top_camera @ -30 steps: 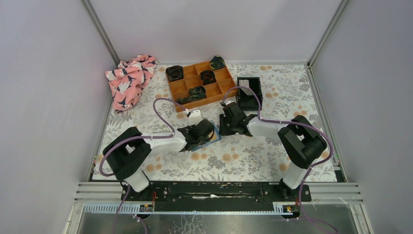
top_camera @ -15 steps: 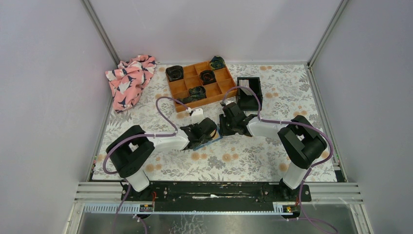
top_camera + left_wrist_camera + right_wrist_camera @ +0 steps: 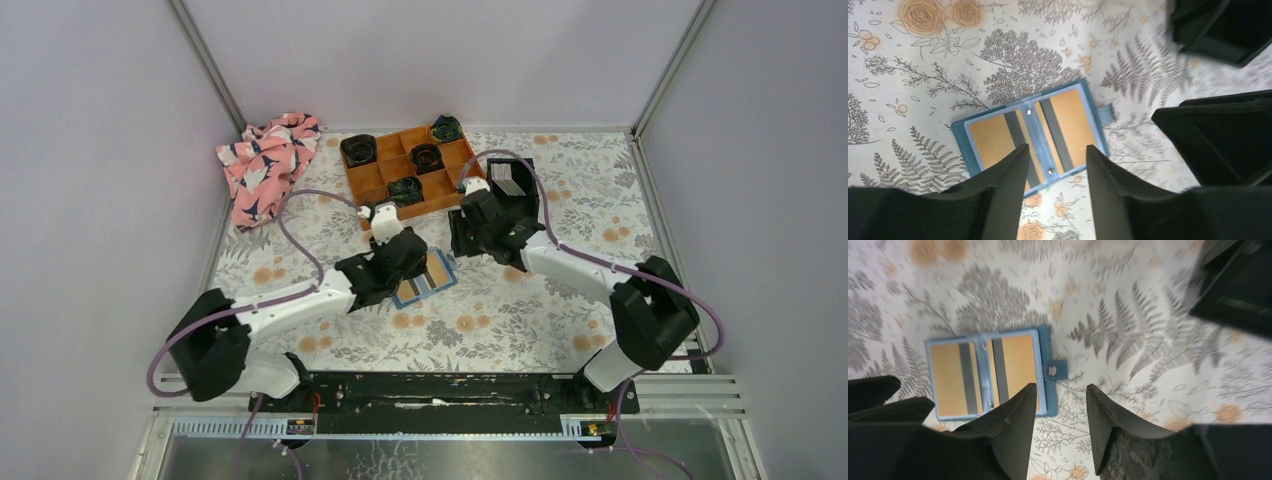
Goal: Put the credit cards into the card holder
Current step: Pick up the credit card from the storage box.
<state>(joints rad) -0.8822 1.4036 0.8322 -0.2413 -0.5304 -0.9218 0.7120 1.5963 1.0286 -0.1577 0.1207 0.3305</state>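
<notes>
While our left tool (image 3: 1055, 150) and right tool (image 3: 1060, 387) gape empty, we risk shoving the unheld card holder (image 3: 993, 135) aside.

Your left gripper (image 3: 1055, 150) hangs over the open card holder (image 3: 1068, 115).
Jaws parted and empty; the holder lies flat on the floral cloth (image 3: 923, 60), yellow pockets up.

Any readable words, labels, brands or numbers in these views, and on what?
None can be read.
The open card holder shows only tan panels with grey stripes.
The credit cards in the black bin are too small to read.
The tablecloth bears only floral print.
</notes>
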